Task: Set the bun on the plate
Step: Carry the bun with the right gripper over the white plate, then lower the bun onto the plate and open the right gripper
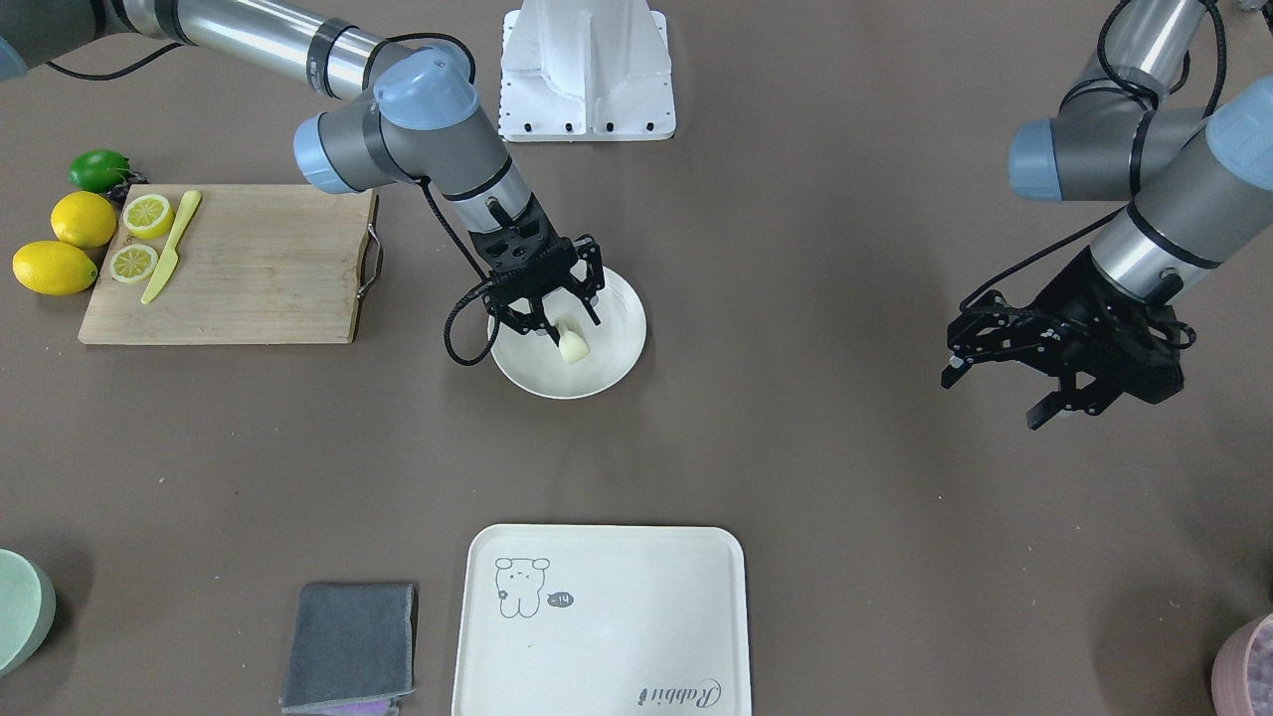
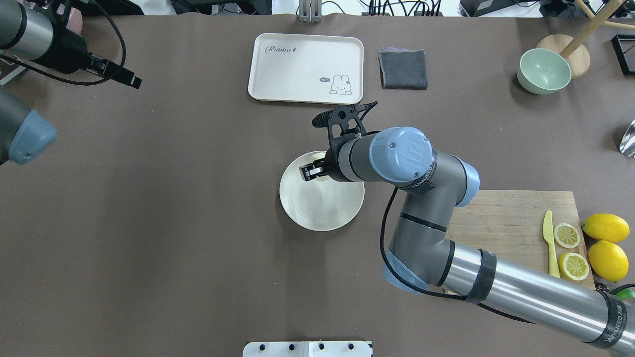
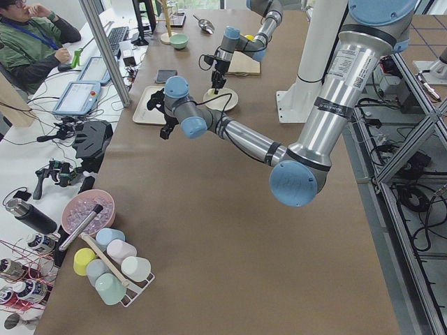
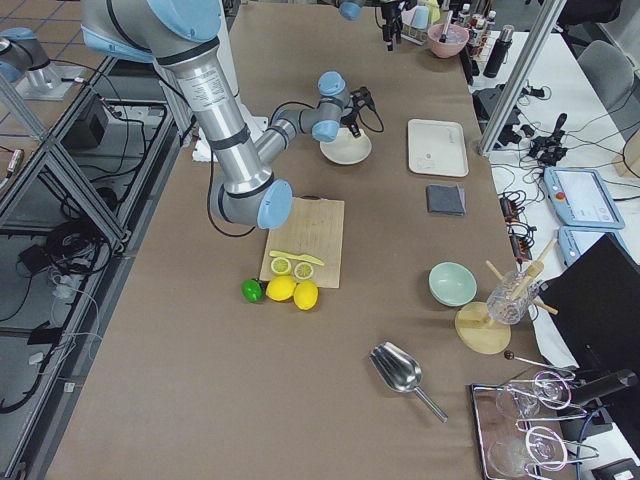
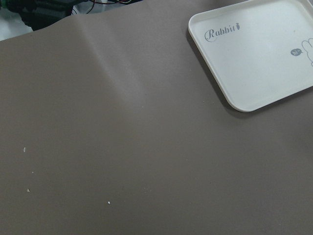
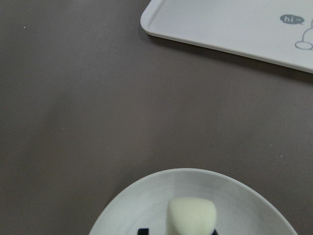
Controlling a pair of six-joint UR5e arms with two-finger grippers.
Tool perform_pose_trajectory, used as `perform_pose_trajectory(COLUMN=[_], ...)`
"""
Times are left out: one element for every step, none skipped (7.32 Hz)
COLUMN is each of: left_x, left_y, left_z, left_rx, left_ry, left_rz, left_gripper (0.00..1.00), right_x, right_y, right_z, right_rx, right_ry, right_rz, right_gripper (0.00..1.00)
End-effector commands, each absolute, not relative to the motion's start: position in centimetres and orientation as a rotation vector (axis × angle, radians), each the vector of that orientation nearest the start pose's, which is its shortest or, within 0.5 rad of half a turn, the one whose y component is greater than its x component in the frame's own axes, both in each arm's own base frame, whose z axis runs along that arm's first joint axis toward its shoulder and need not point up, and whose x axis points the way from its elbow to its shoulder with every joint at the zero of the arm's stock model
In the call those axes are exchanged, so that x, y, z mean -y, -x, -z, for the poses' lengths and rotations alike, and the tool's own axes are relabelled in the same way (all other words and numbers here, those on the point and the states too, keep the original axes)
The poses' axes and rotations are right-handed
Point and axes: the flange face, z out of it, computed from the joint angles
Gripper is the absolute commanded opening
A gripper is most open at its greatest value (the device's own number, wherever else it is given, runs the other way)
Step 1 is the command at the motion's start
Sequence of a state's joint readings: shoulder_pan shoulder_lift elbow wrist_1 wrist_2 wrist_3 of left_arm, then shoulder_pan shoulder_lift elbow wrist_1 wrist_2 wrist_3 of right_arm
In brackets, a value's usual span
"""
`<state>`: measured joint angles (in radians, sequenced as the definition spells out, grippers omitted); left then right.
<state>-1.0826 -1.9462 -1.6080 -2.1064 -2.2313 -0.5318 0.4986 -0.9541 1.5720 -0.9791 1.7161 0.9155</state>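
Note:
The bun (image 1: pixel 574 344), a small pale cream lump, is in the air over the round off-white plate (image 1: pixel 617 370) at the table's middle. My right gripper (image 1: pixel 567 326) hangs just over it and is open, one finger on each side of the bun and a gap showing. In the right wrist view the bun (image 6: pixel 191 215) is in the air over the plate (image 6: pixel 132 208) at the bottom edge, with a dark fingertip (image 6: pixel 142 230) apart from it. In the overhead view my right wrist covers most of the bun. My left gripper (image 1: pixel 995 398) hovers open and empty far off to the side, above bare table.
A wooden cutting board (image 1: pixel 249 268) holds two lemon halves (image 1: pixel 147 215) and a yellow knife (image 1: pixel 171 249); whole lemons (image 1: pixel 55 267) and a lime (image 1: pixel 98 170) lie beside it. A cream tray (image 1: pixel 617 636), a grey cloth (image 1: pixel 348 641), a green bowl (image 1: pixel 18 609) and a pink bowl (image 1: pixel 1248 668) line the operators' edge.

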Motion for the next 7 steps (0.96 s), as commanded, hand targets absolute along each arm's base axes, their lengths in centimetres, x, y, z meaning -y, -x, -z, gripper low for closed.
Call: perform_pose_trajectory(left_x=[60.0,60.0,60.1,60.3,60.9,62.0,62.9], left_y=[-22.6,-22.6,-22.6,-22.1,-21.2,-18.1,-15.0], left_z=[-36.7,-36.6,-36.8,-36.9,-37.0,-37.9,-40.5], left_rx=[-0.971,-0.971,-0.969,-0.965,-0.958,-0.941,-0.916], left_ry=[-0.502,-0.504,-0.5,-0.501,-0.499,-0.5,-0.479], left_rz=[-0.256,-0.257,-0.257,-0.25,-0.227,-0.171,-0.115], left_gripper=[0.98,0.98,0.98,0.98,0.98,0.98,0.98], right_x=[43.1,43.0,42.8,43.6,46.2,49.3,52.2], right_y=[54.3,54.1,53.5,51.9,48.9,44.8,40.7], right_z=[-21.8,-21.6,-20.8,-20.2,-21.8,-21.9,-22.0], right_rx=[1.097,1.101,1.115,1.128,1.131,1.133,1.139], right_ry=[-0.567,-0.57,-0.574,-0.581,-0.525,-0.472,-0.448], right_rz=[0.244,0.244,0.235,0.227,0.234,0.223,0.222], right_gripper=[1.0,1.0,1.0,1.0,1.0,1.0,1.0])
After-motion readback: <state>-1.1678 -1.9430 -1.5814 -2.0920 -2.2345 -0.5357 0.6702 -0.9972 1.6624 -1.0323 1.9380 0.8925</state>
